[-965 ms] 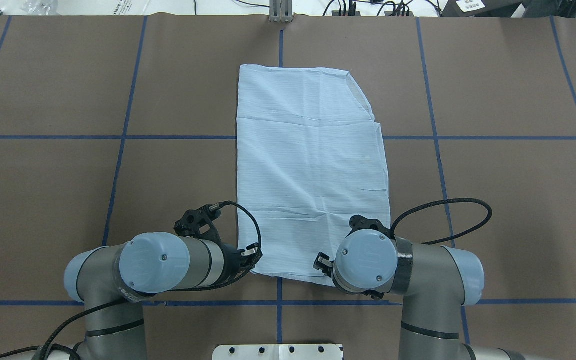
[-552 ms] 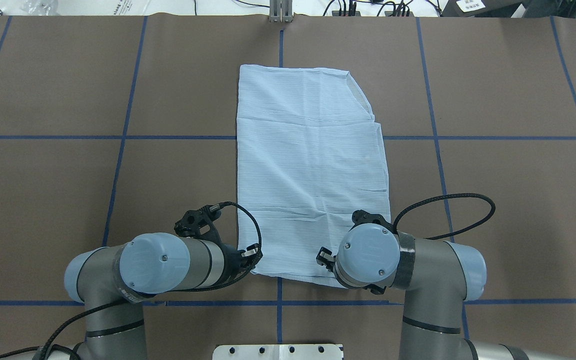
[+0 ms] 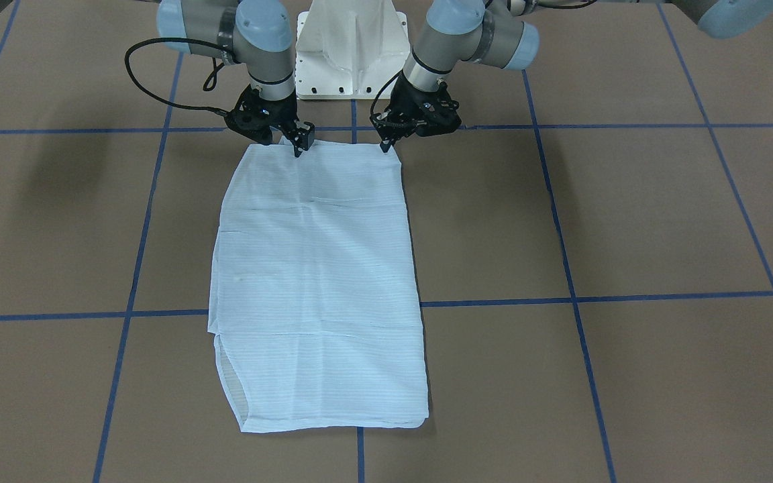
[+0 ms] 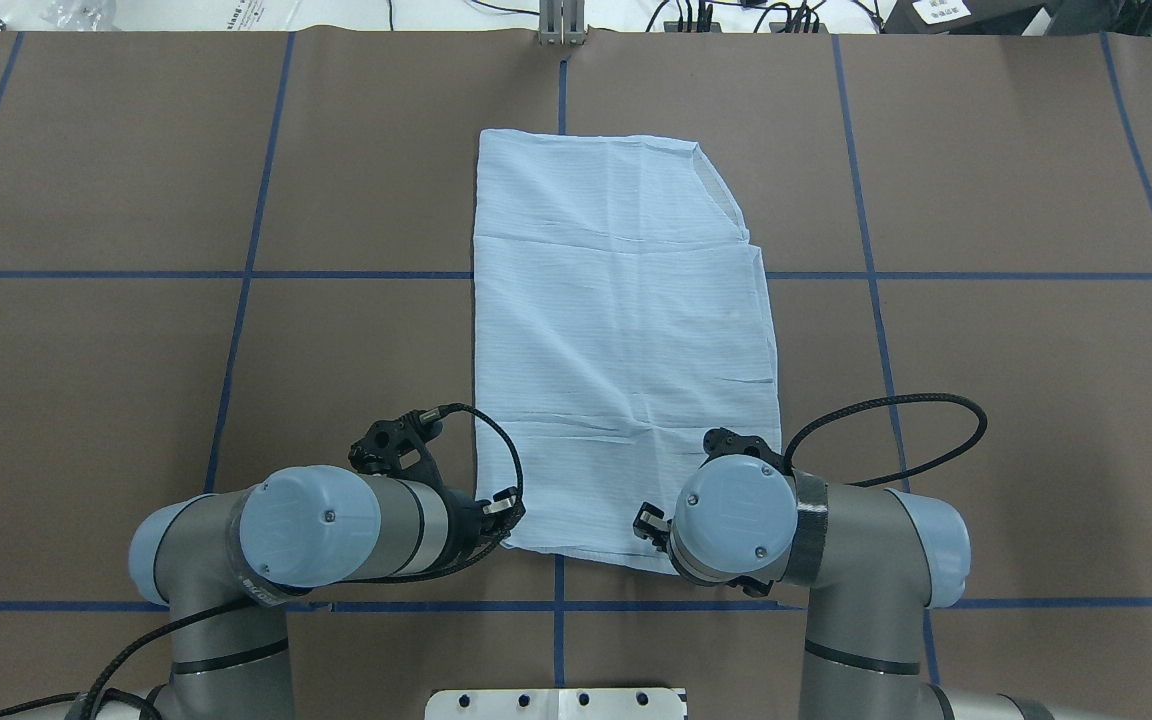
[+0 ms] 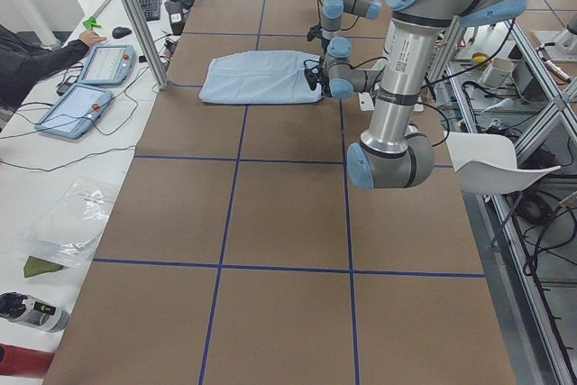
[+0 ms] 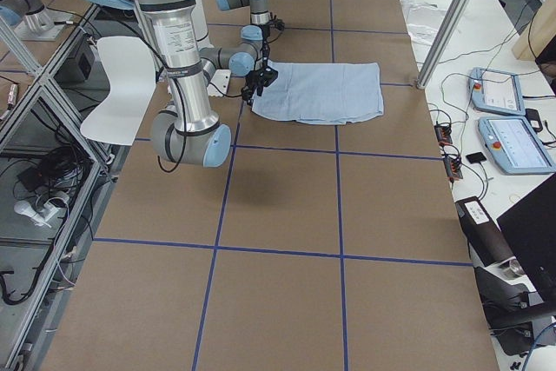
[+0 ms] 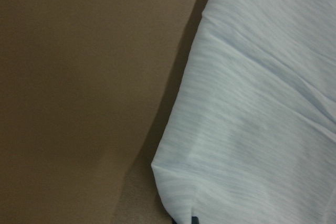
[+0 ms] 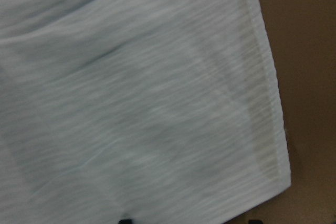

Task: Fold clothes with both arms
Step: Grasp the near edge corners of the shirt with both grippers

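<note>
Brown table (image 4: 86, 400) bears folded shirt (image 4: 616, 340) — white pedestal (image 3: 349, 40) near, tablets (image 6: 495, 91) well apart.

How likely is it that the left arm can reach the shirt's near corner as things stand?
Probably yes: the left gripper is right at the near corner of the shirt, nothing between.

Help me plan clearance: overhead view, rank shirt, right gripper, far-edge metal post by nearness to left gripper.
1. shirt, its near corner at the left gripper.
2. right gripper, across the shirt's near edge.
3. metal post, far table edge.
</note>
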### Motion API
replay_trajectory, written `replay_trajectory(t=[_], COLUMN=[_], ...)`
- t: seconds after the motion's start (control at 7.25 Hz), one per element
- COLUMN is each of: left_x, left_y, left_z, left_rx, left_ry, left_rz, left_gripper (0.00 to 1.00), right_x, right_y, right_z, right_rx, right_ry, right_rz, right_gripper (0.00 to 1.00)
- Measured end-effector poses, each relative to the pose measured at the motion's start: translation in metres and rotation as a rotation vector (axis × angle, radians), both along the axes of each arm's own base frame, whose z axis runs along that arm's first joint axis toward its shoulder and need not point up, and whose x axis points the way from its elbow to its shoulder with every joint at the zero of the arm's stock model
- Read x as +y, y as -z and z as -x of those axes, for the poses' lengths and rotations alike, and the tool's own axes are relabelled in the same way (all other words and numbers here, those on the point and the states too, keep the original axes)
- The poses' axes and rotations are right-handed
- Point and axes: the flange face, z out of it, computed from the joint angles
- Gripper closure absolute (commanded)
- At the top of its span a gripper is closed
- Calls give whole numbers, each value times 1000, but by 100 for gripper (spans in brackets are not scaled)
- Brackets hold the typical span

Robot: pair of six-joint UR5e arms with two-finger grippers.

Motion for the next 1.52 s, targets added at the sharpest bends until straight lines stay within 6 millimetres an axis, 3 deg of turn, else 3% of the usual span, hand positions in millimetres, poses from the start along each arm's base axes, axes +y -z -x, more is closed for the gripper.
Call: replay_trajectory(t=[0.28, 0.41, 0.69, 1.24, 1.52], left_x=[-1, -1, -1, 0, -1], left_y=[0, 0, 0, 0, -1], left_z=[0, 0, 0, 0, 0], left_rx=[-1, -1, 0, -1, -3], left_ry=[0, 1, 0, -1, 0], left_rz=[-1, -1, -1, -1, -2], left_gripper=[100, 100, 100, 100, 100], right_x=[5, 6, 6, 6, 6], right_y=[1, 1, 1, 2, 2], right_z=[3, 3, 3, 4, 3], right_rx=[1, 2, -1, -3, -3], right_ry=[9, 11, 11, -5, -11], right_rz=[1, 2, 1, 9, 14], right_gripper=[23, 32, 65, 84, 84])
